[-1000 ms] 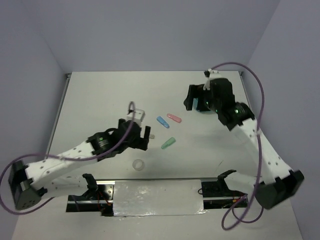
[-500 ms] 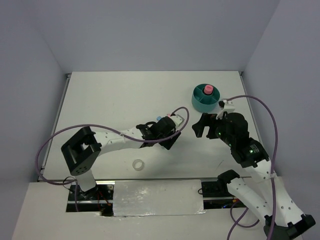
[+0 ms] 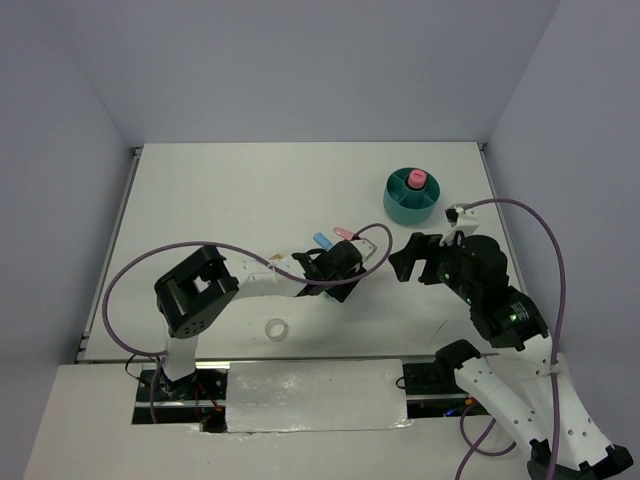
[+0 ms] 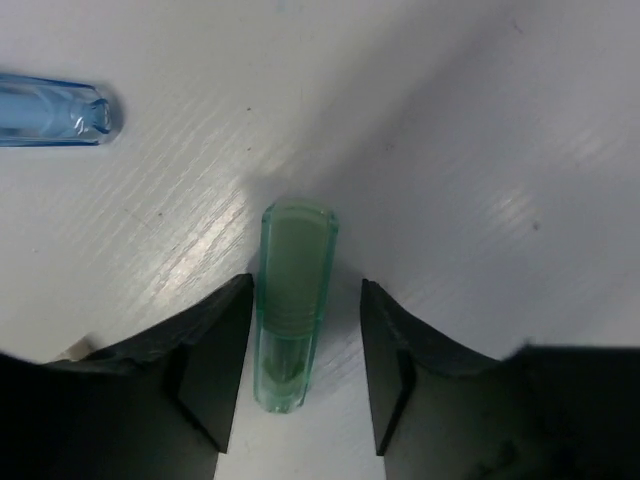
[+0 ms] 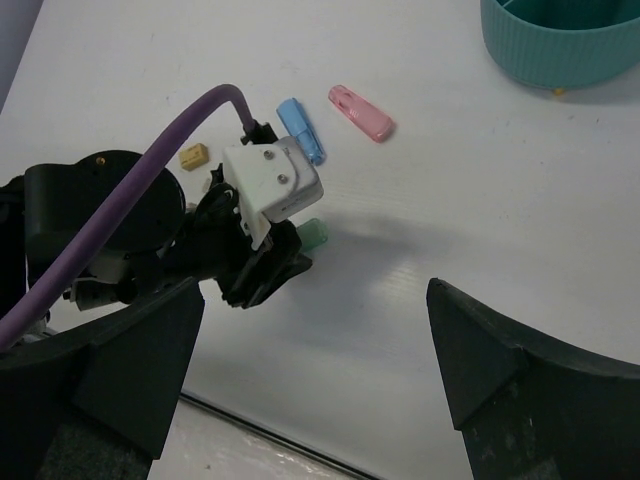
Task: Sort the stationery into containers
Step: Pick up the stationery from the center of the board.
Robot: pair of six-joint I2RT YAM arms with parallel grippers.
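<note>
- Green stick (image 4: 292, 300) lies flat between the fingers of the left end effector (image 4: 304, 295). Its long axis runs straight out along them, and one end reaches ahead past the tips.
- Left end effector is spread partway and straddles the stick. A sliver of gap shows on one side, so no pinch.
- Right end effector (image 5: 320, 380) is spread wide and holds nothing.
- Blue stick (image 4: 50, 110) lies crosswise, ahead-left of the left end effector.
- Bench (image 4: 480, 150) is white with a faint streaked grain; walls (image 3: 300, 70) are pale grey.
- Green stick is translucent plastic with rounded edges. Ribbed teal organizer (image 5: 560, 55) sits far ahead of the right end effector.
</note>
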